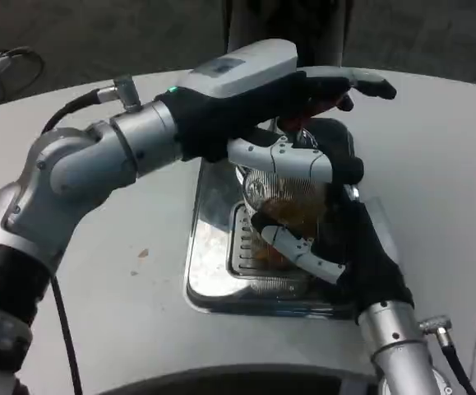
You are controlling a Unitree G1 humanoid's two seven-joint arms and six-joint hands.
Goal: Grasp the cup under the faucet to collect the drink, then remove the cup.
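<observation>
A clear plastic cup (283, 202) with brownish drink in it is held up above the steel drip tray (209, 284). My right hand (344, 247) wraps around the cup from the right and front, with white fingers (303, 247) across its lower wall. My left hand (254, 99) reaches over the top of the cup from the left. Its fingers (361, 82) stretch onto the dark dispenser part above the cup, and another finger (283, 156) lies across the cup's rim. The faucet itself is mostly hidden behind the left hand.
The drip tray has a slotted grate (242, 247) and a raised shiny rim. The white table (122, 280) spreads to the left and right of it. A dark post (287, 25) stands behind the dispenser. A small brown speck (143, 253) lies on the table left of the tray.
</observation>
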